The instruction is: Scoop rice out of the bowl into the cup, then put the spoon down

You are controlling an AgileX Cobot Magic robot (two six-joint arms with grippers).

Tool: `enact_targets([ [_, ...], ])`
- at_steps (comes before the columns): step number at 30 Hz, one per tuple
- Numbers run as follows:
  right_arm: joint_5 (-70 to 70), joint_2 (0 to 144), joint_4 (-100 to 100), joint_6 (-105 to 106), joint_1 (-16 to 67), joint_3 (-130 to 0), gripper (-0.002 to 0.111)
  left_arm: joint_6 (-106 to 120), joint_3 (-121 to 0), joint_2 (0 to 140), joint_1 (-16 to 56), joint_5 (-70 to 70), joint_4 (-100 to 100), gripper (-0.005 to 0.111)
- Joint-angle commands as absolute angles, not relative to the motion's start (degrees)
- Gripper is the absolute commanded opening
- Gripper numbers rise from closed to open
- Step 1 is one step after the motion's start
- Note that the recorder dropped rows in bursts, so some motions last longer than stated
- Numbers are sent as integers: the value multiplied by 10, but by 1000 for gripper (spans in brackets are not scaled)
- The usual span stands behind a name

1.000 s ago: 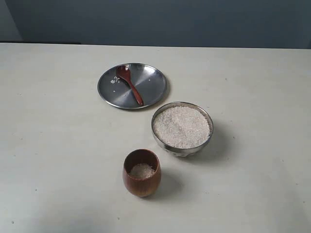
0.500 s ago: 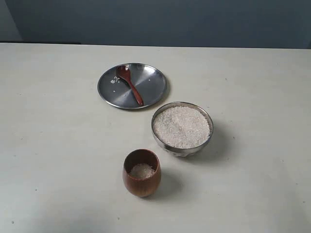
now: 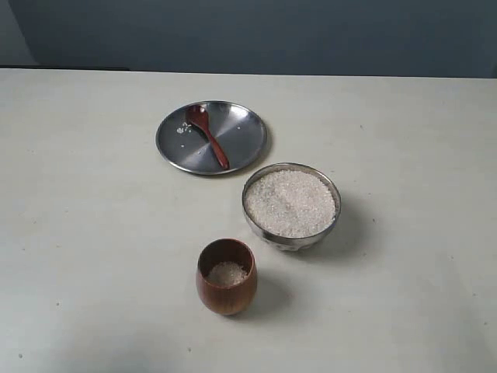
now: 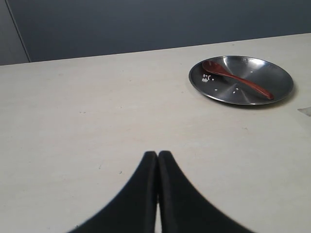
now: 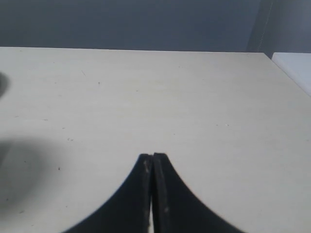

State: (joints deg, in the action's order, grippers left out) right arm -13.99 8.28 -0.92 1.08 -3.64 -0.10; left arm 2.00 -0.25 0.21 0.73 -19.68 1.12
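The dark wooden spoon [image 3: 208, 137] lies on a flat steel plate [image 3: 237, 128], with a few loose grains beside its head. The steel bowl [image 3: 291, 233] heaped with rice [image 3: 290, 202] stands to the plate's front right. In front of both stands the brown wooden cup [image 3: 227, 294], with some rice [image 3: 227, 273] at its bottom. Neither arm shows in the exterior view. My left gripper [image 4: 158, 154] is shut and empty over bare table, well apart from the spoon [image 4: 238, 80] on the plate [image 4: 277, 77]. My right gripper [image 5: 152, 156] is shut and empty over bare table.
The pale table [image 3: 93, 233] spreads all round the three vessels. A dark wall [image 3: 248, 31] stands behind the table's far edge. In the right wrist view the table's side edge [image 5: 290, 73] runs close by, with a white surface beyond it.
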Motion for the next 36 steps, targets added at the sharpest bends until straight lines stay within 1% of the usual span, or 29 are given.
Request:
enact_targets([
  [1, -132, 48, -13, 14, -40, 0, 0, 20, 0, 0, 6, -191, 12, 0],
  [6, -132, 0, -13, 14, -40, 0, 0, 20, 0, 0, 6, -191, 12, 0],
  [27, -132, 0, -9, 14, -40, 0, 0, 20, 0, 0, 6, -191, 12, 0],
  [32, -184, 0, -9, 14, -40, 0, 0, 20, 0, 0, 6, -191, 12, 0],
  [36, -187, 0, -10, 16, -40, 0, 0, 20, 0, 0, 6, -191, 12, 0],
])
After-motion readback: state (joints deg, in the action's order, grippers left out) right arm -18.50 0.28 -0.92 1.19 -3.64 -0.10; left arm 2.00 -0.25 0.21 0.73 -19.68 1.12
